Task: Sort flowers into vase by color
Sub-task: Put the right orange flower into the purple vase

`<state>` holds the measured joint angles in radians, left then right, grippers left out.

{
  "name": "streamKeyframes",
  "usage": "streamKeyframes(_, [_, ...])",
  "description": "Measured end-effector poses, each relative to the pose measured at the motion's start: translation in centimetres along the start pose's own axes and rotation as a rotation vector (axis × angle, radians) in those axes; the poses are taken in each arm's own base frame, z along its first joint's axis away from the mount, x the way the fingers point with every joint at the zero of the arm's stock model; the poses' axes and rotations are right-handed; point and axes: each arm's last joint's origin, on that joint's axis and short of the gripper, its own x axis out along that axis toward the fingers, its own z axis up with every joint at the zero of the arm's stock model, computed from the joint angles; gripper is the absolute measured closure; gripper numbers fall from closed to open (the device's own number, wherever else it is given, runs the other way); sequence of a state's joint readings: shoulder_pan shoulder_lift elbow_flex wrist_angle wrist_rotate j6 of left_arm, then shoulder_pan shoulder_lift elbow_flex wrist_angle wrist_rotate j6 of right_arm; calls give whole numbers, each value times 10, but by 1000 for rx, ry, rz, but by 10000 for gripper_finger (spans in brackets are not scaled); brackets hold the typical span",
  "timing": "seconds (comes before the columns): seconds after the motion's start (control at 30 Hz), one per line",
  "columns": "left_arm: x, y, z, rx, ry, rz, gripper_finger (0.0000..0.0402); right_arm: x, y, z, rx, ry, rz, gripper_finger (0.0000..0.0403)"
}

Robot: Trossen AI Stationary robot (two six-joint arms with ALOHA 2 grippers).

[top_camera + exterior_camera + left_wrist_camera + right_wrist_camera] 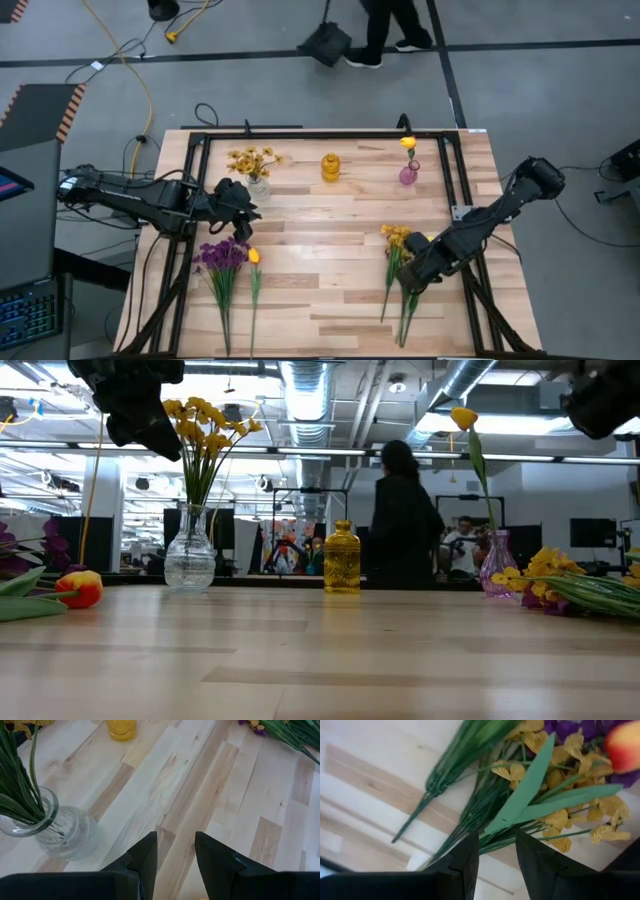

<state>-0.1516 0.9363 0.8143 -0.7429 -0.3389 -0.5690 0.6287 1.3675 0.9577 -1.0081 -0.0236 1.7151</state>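
Right wrist view: my right gripper (496,855), fingers parted and empty, hovers over the flowers (520,795), stems running crosswise ahead.

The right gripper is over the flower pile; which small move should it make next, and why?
Probably lower the right gripper a little and close on one stem. Its fingers are apart with nothing between them, just above the green stems of the pile of flowers, so a flower for a vase is not yet held.
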Motion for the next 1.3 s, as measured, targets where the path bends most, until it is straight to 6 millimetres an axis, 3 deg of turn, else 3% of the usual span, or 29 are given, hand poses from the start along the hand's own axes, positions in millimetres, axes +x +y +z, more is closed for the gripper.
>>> streamKeyframes(0.73, [0,0,0,9,1,0,283,48,14,-11,133,-32,-174,246])
streamKeyframes(1.03, [0,0,0,11,1,0,283,53,14,-11,137,-40,-199,247])
streamKeyframes(1.3, [0,0,0,12,1,0,283,61,15,-11,132,-46,-228,292])
